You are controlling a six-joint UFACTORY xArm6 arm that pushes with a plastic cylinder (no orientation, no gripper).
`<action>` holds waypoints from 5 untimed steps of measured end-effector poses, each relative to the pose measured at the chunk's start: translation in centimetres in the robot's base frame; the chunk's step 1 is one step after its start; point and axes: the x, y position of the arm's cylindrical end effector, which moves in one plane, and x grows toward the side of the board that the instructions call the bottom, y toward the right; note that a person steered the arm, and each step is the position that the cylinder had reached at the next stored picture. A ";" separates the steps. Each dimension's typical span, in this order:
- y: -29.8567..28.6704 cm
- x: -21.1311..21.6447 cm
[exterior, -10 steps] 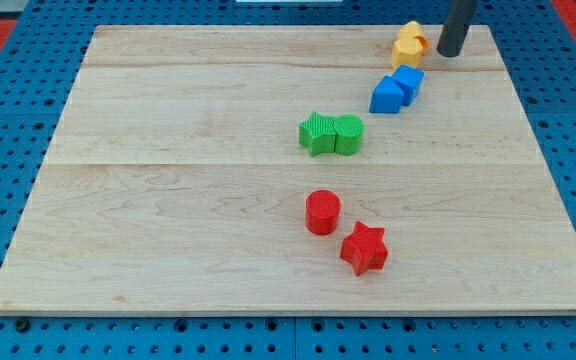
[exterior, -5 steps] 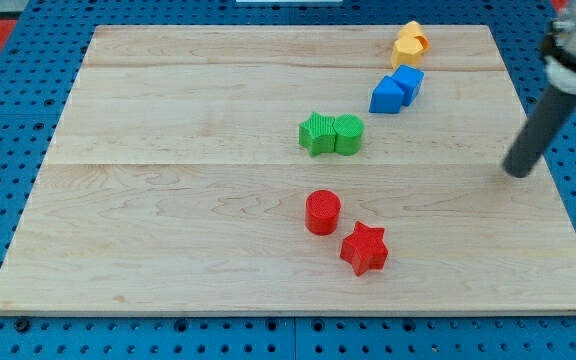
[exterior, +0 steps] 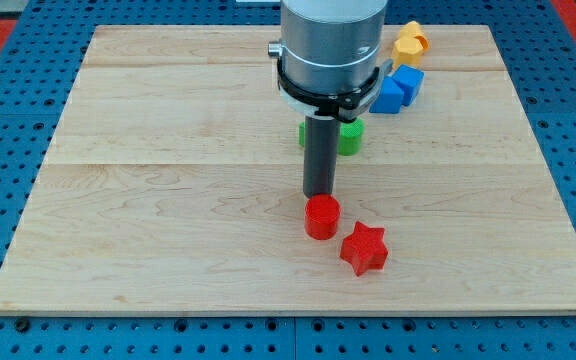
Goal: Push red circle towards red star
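Note:
The red circle (exterior: 321, 217) lies on the wooden board (exterior: 168, 200), below the middle. The red star (exterior: 364, 248) lies just to its lower right, close to it, with a thin gap or light contact that I cannot tell apart. My tip (exterior: 319, 193) is directly above the red circle in the view, right at its upper edge. The dark rod rises from there into the arm's grey body, which covers the upper middle of the board.
Two green blocks (exterior: 348, 137) sit behind the rod, the star mostly hidden, the round one mostly in view. Two blue blocks (exterior: 396, 90) lie to the upper right, and yellow blocks (exterior: 409, 44) lie near the board's top edge. Blue pegboard surrounds the board.
My tip has swept from the board's right side to the middle and now stands at the red circle's upper edge. The red circle has shifted slightly down in the view; the other blocks have not visibly moved.

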 end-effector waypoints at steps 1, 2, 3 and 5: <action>-4.4 0.0; -3.5 1.0; -5.7 2.4; 0.9 6.0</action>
